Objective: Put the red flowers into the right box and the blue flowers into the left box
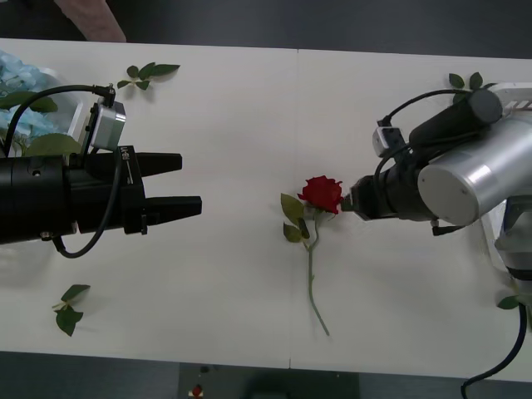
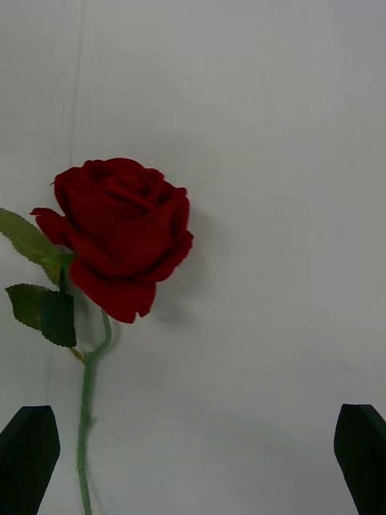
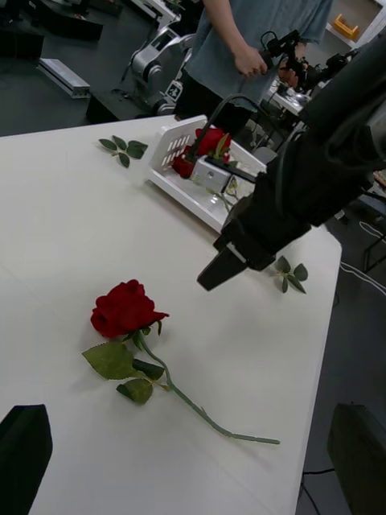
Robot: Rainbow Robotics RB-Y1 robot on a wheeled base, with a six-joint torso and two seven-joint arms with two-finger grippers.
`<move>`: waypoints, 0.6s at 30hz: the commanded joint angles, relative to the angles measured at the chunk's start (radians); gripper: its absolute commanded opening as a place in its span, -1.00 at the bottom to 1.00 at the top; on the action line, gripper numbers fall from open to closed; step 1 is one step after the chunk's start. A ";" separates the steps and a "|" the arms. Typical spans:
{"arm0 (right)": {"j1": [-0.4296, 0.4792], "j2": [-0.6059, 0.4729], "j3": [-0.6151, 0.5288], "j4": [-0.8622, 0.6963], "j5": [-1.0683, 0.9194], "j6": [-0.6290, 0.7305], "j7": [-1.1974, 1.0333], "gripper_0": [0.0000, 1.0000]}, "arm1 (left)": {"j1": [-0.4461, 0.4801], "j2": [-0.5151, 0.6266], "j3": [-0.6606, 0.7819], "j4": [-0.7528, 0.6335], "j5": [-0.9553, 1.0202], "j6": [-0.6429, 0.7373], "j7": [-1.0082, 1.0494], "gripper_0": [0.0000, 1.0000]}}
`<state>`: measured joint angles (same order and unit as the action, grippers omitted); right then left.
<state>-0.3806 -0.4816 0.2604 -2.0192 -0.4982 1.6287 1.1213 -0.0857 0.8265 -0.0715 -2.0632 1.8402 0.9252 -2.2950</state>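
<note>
One red rose [image 1: 322, 193] lies on the white table, its stem running toward the front edge. My right gripper [image 1: 351, 204] hovers just right of the bloom, open and holding nothing. In the right wrist view the bloom [image 2: 121, 233] sits ahead of the open gripper [image 2: 193, 459], toward one finger. My left gripper [image 1: 191, 181] is open and holds nothing, well left of the rose. Its wrist view shows the rose [image 3: 123, 308], the right gripper [image 3: 213, 273] beyond it, and the right box [image 3: 173, 145] with red flowers [image 3: 211, 143] inside. Blue flowers [image 1: 18, 71] fill the left box [image 1: 77, 116] at the far left.
Loose green leaf sprigs lie at the back left [image 1: 148, 75], front left [image 1: 68, 309], back right [image 1: 467, 81] and front right [image 1: 509, 302]. The right box's rim [image 1: 517, 90] shows behind my right arm. The rose lies between the two grippers.
</note>
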 commanded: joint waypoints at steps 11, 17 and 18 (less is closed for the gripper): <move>-0.057 0.123 0.126 0.191 0.175 -0.161 -0.035 1.00 | -0.016 0.013 0.001 -0.026 0.008 0.004 -0.026 1.00; -0.084 0.159 0.168 0.290 0.239 -0.204 -0.063 1.00 | -0.016 0.013 0.001 -0.026 0.008 0.004 -0.026 1.00; -0.086 0.161 0.169 0.298 0.242 -0.208 -0.063 1.00 | -0.016 0.013 0.001 -0.026 0.008 0.004 -0.026 1.00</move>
<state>-0.4391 -0.3356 0.4275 -1.7243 -0.2692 1.4325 1.1185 -0.0857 0.8265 -0.0715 -2.0632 1.8402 0.9252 -2.2950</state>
